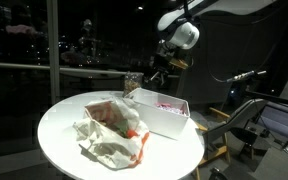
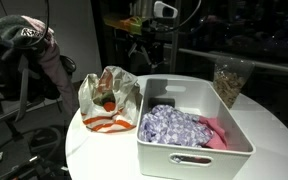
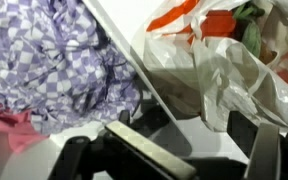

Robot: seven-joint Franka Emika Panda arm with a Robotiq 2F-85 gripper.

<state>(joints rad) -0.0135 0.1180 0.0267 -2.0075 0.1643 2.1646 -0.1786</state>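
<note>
My gripper (image 3: 169, 150) hovers over the bin (image 2: 194, 160) wall, jaws apart, holding nothing. The purple checked cloth (image 3: 44, 60) lies slumped inside at 10 o'clock, contained by that wall. The plastic bag (image 3: 219, 75) rests outside at 2 o'clock.

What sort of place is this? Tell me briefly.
Probably an office or lab at night: a dark glass wall, a round white table, and a chair beside it.
</note>
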